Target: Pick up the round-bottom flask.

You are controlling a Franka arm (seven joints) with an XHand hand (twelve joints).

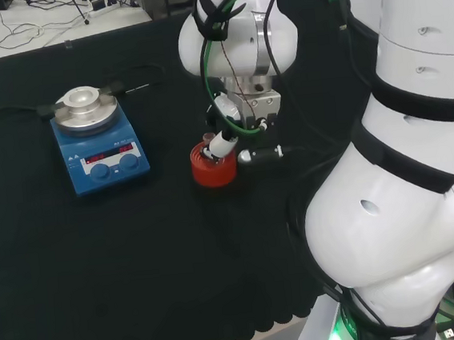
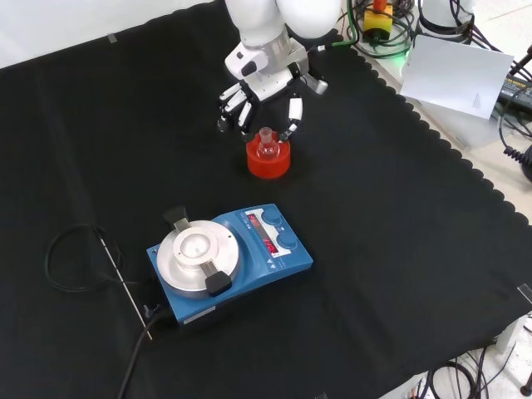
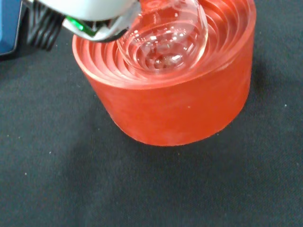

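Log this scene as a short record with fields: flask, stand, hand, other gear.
flask: clear round-bottom flask seated upright in the stand, neck up
stand: red ribbed ring on the black cloth
hand: hand right behind the flask in the front view, fingers bent, to either side of the neck, not closed on it
other gear: blue hotplate nearer the camera in the front view, cable and probe at its left

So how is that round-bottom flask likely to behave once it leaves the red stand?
The flask is clear glass, so probably fragile and slippery under the hand. It looks empty, so likely light. Its rounded bottom sits in the ribbed red stand; set on bare cloth, it would probably roll or tip.
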